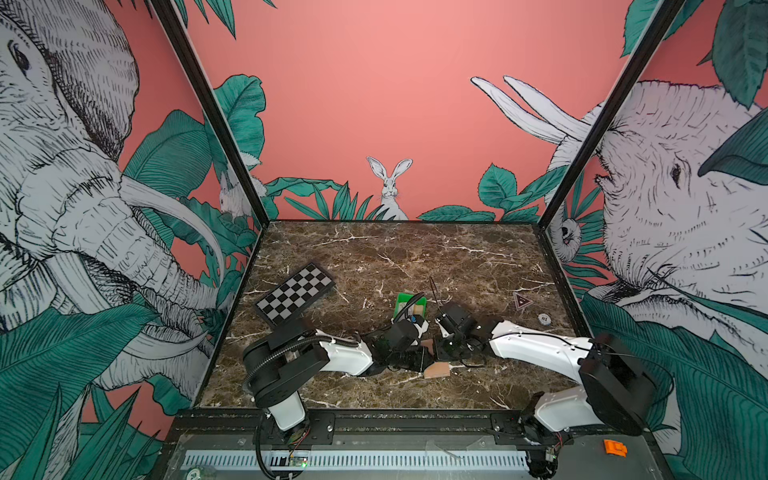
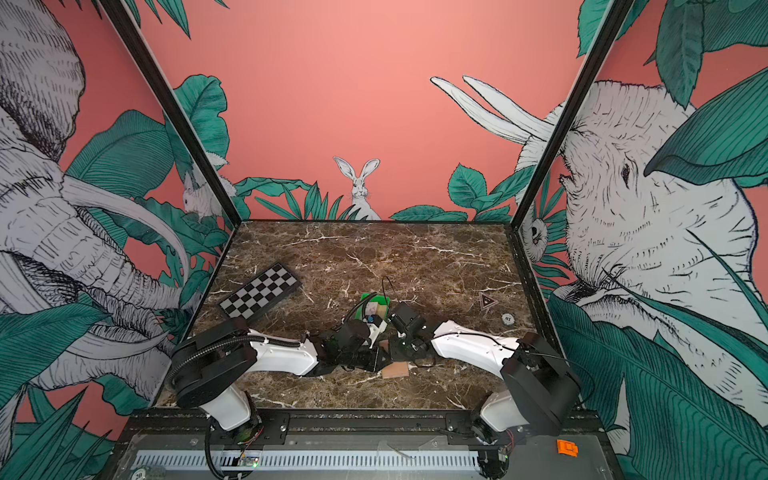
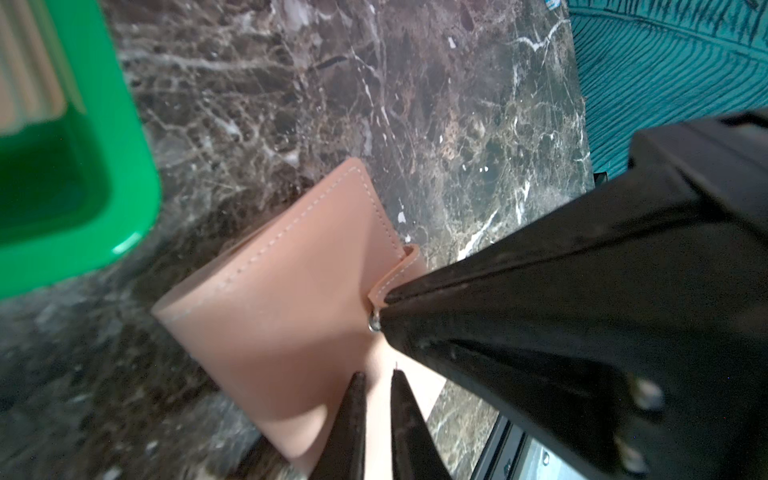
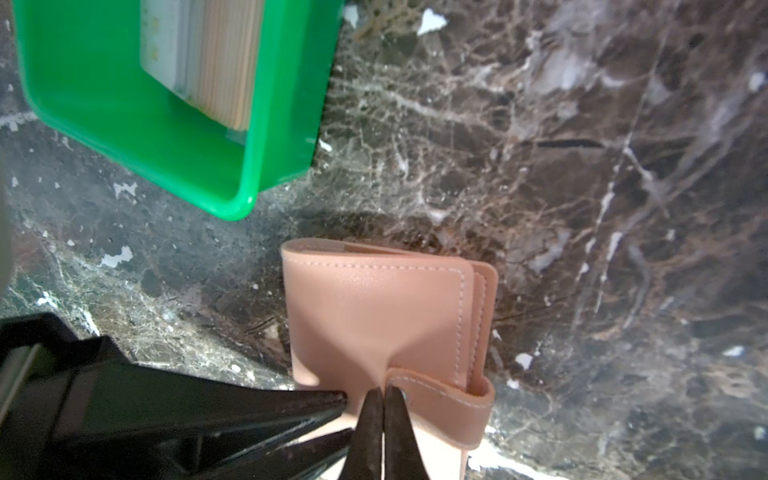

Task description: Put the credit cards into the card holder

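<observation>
Your right gripper [image 4: 384, 395] is pinched shut on the holder's [image 4: 374, 316] snap tab; your left gripper [image 3: 376, 380] nips its edge narrowly. The holder lies folded on the table [image 4: 582, 166]. Cards [image 4: 208, 58] stand in the green tray [image 4: 270, 124] nearby.

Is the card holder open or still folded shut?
Folded shut: the card holder shows only its stitched outer cover, strap wrapped round the edge, no sleeves showing.

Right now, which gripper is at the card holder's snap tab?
The right gripper, tips closed at the tab; the left gripper clamps the card holder's edge.
</observation>
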Motion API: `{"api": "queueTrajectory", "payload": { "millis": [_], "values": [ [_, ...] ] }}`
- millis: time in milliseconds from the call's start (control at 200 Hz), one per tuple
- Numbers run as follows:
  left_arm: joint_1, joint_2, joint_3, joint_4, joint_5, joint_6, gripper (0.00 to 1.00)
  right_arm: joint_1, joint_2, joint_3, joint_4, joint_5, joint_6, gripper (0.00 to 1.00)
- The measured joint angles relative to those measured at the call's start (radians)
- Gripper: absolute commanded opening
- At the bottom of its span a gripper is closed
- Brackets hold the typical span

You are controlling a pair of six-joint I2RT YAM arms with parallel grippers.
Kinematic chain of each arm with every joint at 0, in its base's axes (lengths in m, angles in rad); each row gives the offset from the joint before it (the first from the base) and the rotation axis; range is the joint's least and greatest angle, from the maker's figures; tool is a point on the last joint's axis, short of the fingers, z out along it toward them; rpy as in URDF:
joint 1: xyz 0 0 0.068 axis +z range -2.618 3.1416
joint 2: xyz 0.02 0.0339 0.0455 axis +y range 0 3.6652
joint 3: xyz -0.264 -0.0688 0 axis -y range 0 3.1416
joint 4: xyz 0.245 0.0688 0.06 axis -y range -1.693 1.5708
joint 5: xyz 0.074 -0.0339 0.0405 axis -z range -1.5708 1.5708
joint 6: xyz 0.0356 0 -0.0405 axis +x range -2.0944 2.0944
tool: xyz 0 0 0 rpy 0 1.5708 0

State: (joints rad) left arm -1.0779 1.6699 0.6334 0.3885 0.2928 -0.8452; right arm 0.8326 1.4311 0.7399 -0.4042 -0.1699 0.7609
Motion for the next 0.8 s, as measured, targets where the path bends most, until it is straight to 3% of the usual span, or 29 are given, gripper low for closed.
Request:
{"api": "queueTrajectory", "payload": {
  "millis": [800],
  "values": [
    [-0.001,0.0,-0.001,0.001,-0.002,-0.001,0.15,0.011,0.023,0.008,0.028,0.01,0.014,0.0]
  ]
}}
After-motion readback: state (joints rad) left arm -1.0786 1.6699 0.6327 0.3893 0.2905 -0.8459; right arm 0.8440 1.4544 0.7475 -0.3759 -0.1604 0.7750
